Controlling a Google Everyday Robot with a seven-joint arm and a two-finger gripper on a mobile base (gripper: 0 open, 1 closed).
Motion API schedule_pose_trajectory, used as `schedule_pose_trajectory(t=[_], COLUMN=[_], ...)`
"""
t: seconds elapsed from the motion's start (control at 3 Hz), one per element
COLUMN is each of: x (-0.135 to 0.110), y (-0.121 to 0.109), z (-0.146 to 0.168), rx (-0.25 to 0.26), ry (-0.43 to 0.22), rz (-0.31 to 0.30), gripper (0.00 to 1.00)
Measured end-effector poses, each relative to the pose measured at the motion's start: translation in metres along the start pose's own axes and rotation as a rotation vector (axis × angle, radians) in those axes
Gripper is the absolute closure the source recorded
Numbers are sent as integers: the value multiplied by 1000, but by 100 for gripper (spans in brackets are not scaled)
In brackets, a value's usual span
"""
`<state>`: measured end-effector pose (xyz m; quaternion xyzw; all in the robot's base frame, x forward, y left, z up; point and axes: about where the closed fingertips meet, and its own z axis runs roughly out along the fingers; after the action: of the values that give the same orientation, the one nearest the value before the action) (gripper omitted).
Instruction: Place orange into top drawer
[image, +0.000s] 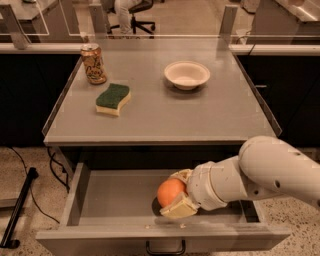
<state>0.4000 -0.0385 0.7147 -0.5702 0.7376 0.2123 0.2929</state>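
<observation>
Camera view shows the wide, shallow grey top drawer pulled open below the flat grey surface. The round, smooth orange fruit is already inside the drawer, right of its middle and nearer its front panel than its back.

The white arm's two-finger gripper reaches in over the drawer's right side. Its cream-coloured jaws are clamped on the orange, one above and one below. A dark shadow lies under the fruit, but I cannot tell whether it touches the drawer floor.

I judge the carrying done. What is left is to set the orange down, release it and lift the arm out of the drawer.

For room, the drawer floor left of the orange is bare right up to the left wall. The front panel's rim is close in front of the jaws, and the edge of the surface hangs over the back of the drawer. I judge the freest way out to be upward and to the right.
</observation>
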Motion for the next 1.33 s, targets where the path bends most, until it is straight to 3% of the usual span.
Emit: schedule_pose_trajectory(t=[0.67,1.0,1.33], x=[14,17,20], y=[-25,-37,-45], z=[43,63,85], rx=[78,88,51], ry=[-64,-77,-85], rz=[-43,-62,-100], gripper=[100,100,100])
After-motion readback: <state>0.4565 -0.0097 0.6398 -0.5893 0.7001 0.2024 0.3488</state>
